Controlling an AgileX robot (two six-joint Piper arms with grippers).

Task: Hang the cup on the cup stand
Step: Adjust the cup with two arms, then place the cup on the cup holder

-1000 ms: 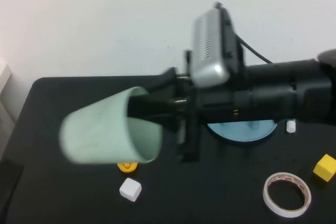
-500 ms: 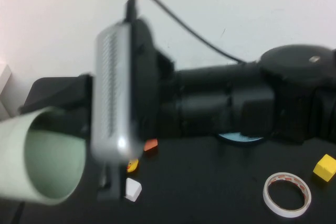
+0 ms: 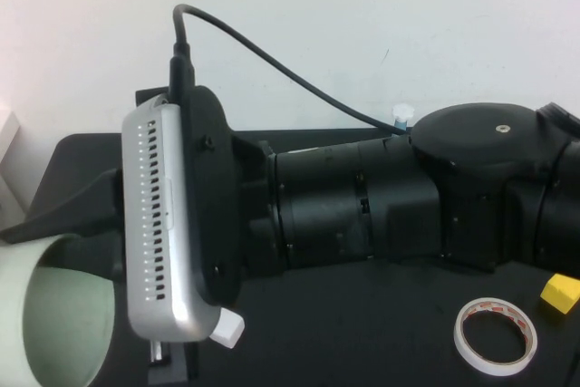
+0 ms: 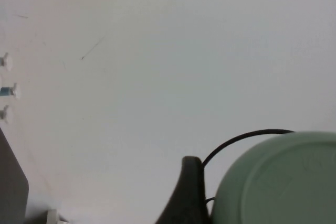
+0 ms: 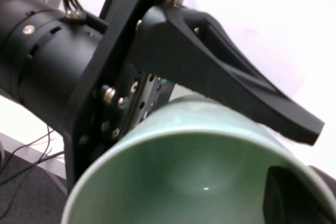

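Bright, even light with soft focus up close

The white wall (image 3: 362,33) is washed pale, the cup (image 4: 278,182) looms blurred at the wrist lens, and a small glint sits inside the cup; the black table (image 3: 381,333) shows no sharp shadows.

Cup (image 3: 54,314) at table's (image 3: 381,333) left, tape roll (image 3: 495,336) at right

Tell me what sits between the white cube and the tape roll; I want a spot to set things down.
Bare black table lies between the white cube and the tape roll, in the high view. The right claw pinches the cup at far left; the left claw is beside it.
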